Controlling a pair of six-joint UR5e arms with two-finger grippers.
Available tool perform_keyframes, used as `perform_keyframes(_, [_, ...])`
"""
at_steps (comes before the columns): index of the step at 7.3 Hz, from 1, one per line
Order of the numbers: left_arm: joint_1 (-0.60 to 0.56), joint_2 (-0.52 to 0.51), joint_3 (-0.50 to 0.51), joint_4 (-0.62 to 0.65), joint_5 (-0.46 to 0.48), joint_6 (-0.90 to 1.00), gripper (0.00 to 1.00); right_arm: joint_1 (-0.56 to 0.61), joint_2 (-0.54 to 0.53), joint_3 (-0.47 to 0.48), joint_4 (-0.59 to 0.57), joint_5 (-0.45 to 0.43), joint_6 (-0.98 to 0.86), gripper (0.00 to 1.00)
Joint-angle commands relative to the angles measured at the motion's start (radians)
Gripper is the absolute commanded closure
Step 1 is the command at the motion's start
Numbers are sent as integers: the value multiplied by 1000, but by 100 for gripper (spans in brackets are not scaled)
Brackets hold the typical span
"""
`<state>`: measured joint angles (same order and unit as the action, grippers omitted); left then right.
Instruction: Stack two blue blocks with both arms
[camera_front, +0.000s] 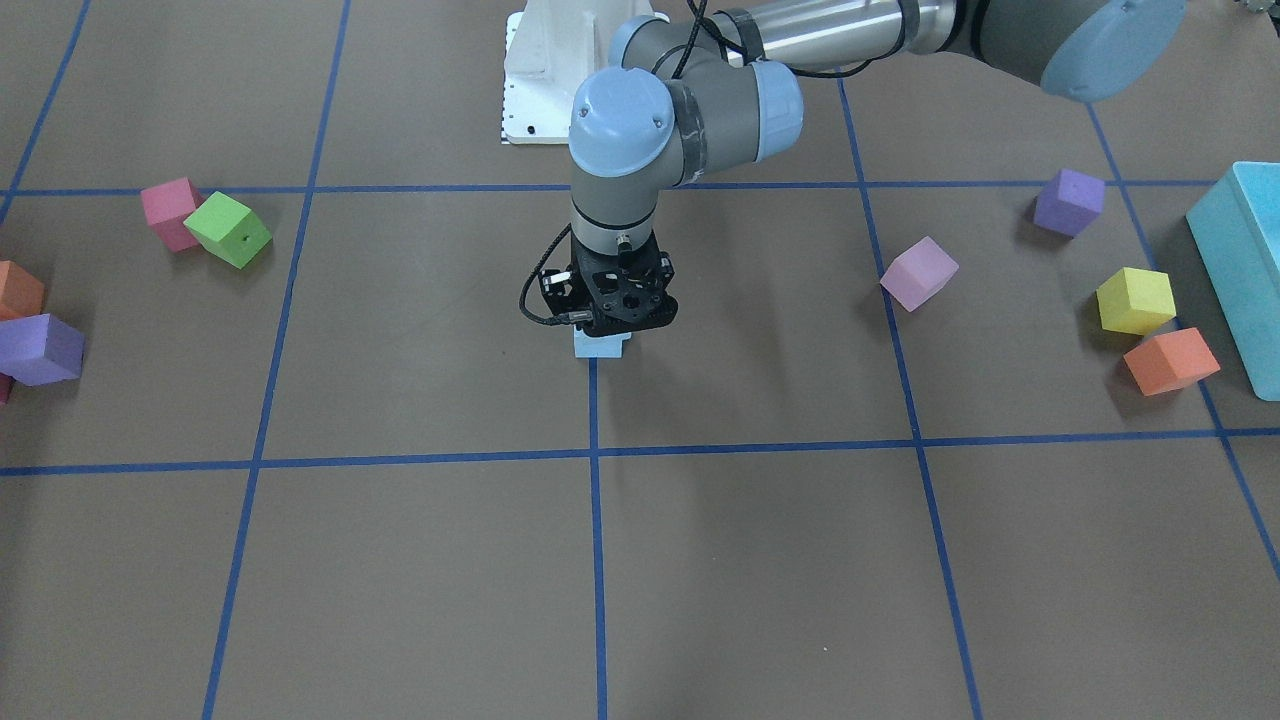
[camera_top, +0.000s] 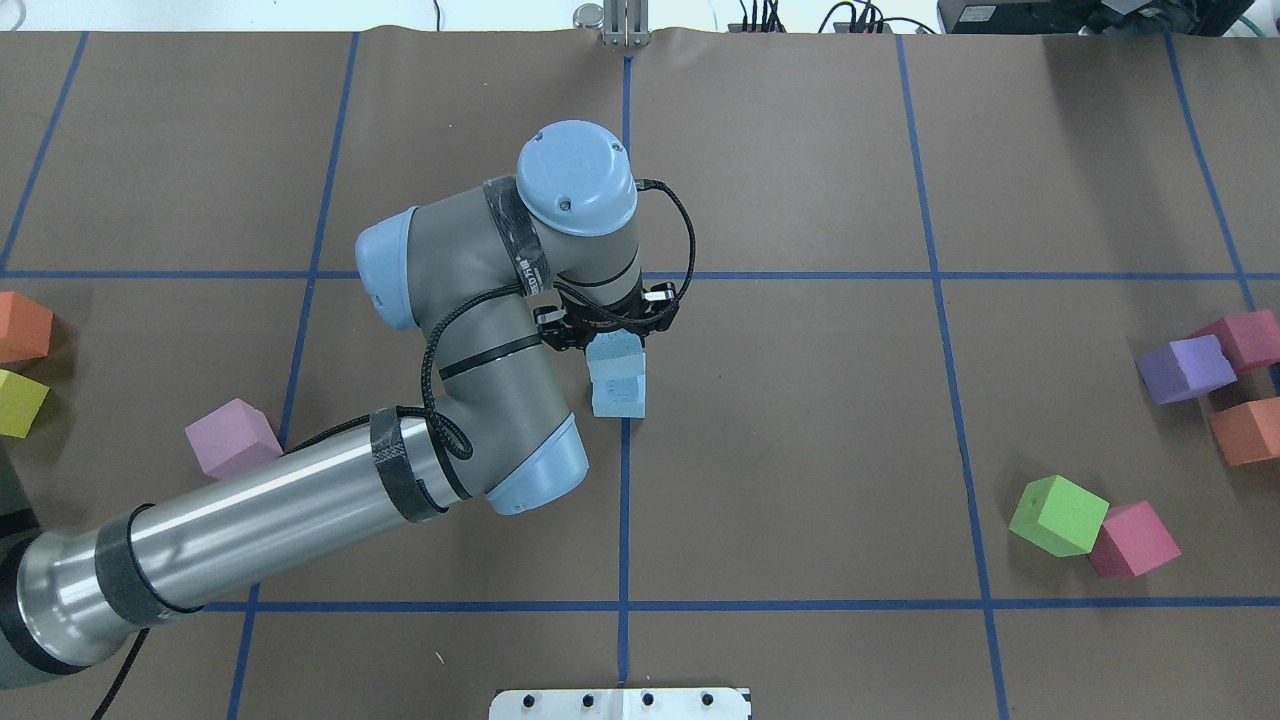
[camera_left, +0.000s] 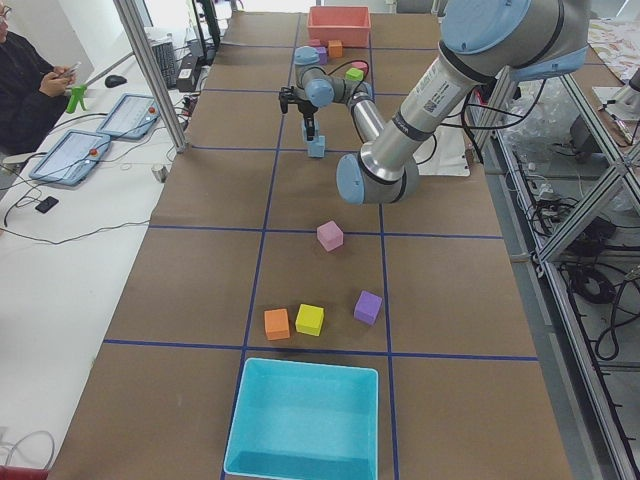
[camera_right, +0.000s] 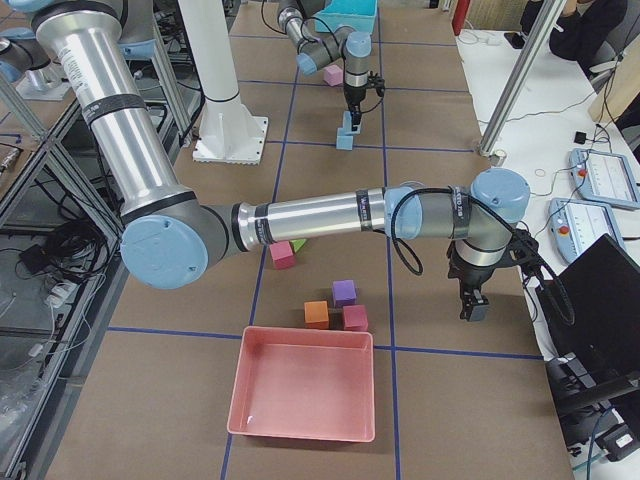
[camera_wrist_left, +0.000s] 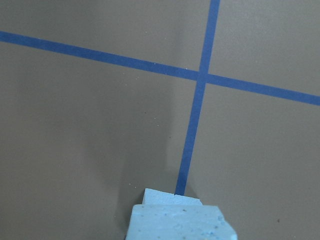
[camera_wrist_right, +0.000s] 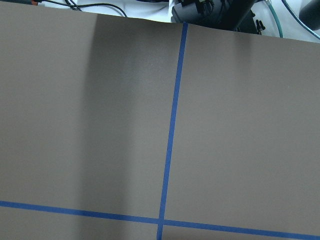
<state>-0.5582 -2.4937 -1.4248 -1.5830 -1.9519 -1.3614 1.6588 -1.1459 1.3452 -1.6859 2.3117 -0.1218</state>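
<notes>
Spotting the left arm (camera_top: 300, 500) bent over mid-table from overhead, but catching the right arm (camera_right: 300, 215) only from the right end. Left gripper is closed on a blue block. Can't tell finger state on right gripper (camera_right: 476, 310). Seeing upper blue block (camera_top: 612, 358) held in the left gripper, just above lower blue block (camera_top: 618, 398).

A green cube (camera_top: 1058, 515) touching a magenta cube (camera_top: 1133, 540) — turquoise bin (camera_left: 305, 420), salmon bin (camera_right: 303, 385) at opposite ends.

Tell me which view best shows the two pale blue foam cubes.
Overhead exterior: both pale blue foam cubes show clearly, one held just above the other. Front-facing shows only a sliver; side views show them tiny; left wrist crops them; right wrist shows none.
</notes>
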Motion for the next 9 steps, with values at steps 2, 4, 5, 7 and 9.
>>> perform_keyframes(2, [1,2,6,-5,2,4,44,-1,2,0,0,0,2,0])
perform_keyframes(4, [3,6,4,-5,2,4,44,-1,2,0,0,0,2,0])
perform_keyframes(5, [6,13,1,-3,2,4,44,-2,2,0,0,0,2,0])
perform_keyframes(7, [17,13,-2,-2,2,2,44,-2,2,0,0,0,2,0])
perform_keyframes(9, [21,15,-14,1,2,-1,44,-4,2,-1,0,0,2,0])
